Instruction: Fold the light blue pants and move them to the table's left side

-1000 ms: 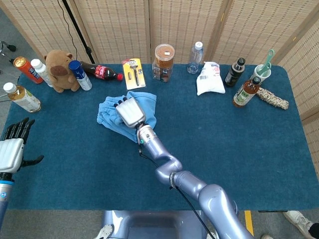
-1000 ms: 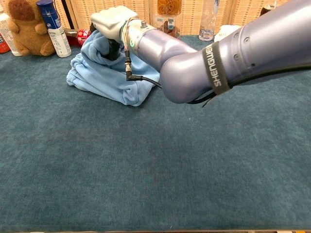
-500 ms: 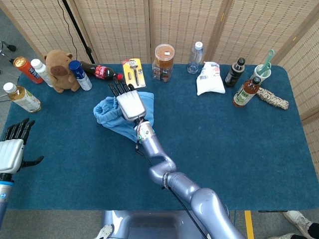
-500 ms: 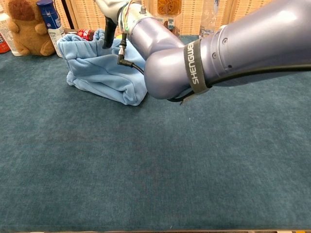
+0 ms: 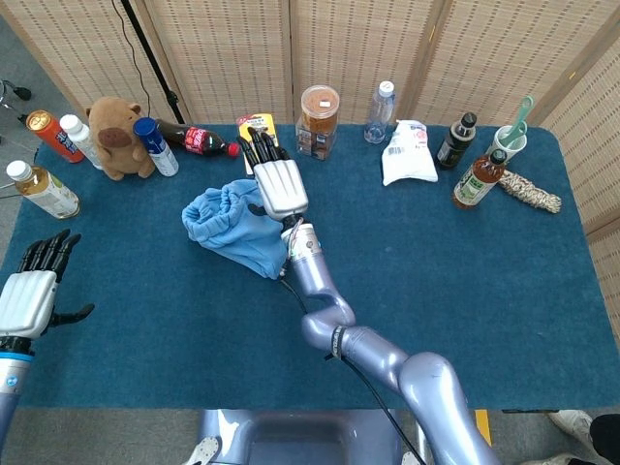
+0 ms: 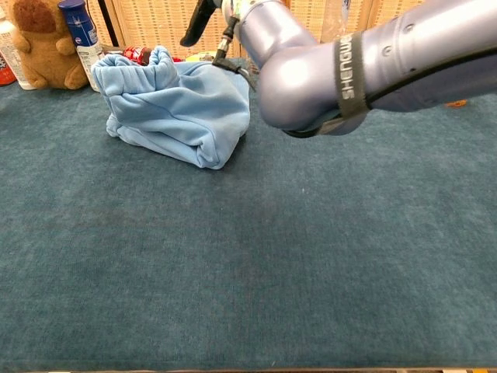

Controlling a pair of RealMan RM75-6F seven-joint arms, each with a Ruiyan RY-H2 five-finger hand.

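Folded pants on the bench, both hands free of them.

Nearest, at the bench's [image 5: 465, 320] front left edge, the left hand [image 5: 31, 295] hovers with fingers spread, holding nothing. Toward the middle, left of centre, the light blue pants [image 5: 232, 228] lie bunched in a thick fold, waistband up at the far side. Just beyond and right of them, the right hand [image 5: 276, 179] is raised with fingers straight and apart, empty, its palm side not touching the cloth as far as the head view shows. Along the far edge stand a plush toy [image 5: 116, 136], a cola bottle [image 5: 201, 141], a jar [image 5: 319, 121], a water bottle [image 5: 381, 111] and a white bag [image 5: 407, 153].
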